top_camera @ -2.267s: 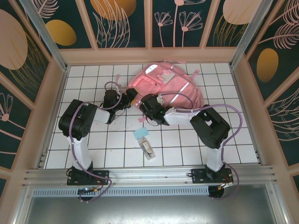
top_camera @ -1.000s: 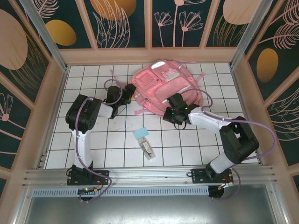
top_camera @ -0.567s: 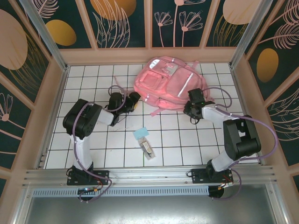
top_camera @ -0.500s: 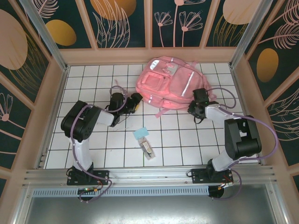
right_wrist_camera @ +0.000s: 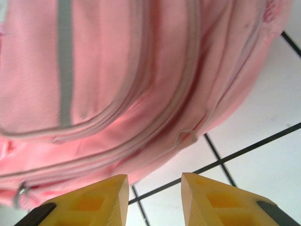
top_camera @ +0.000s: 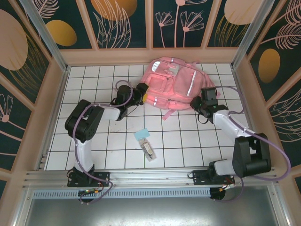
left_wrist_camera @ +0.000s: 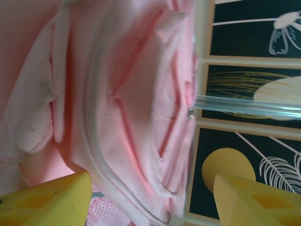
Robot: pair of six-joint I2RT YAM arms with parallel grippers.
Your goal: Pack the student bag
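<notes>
Two claws flank the pink backpack (top_camera: 174, 84) at the far middle of the desk (top_camera: 94, 75): left claw (top_camera: 139, 92) wide open at its left edge, right claw (top_camera: 205, 97) partly open, empty, at its right.

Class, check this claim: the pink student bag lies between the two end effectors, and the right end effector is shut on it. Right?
No. The right wrist view shows the right end effector open, holding nothing; the student bag does lie between the two.
</notes>
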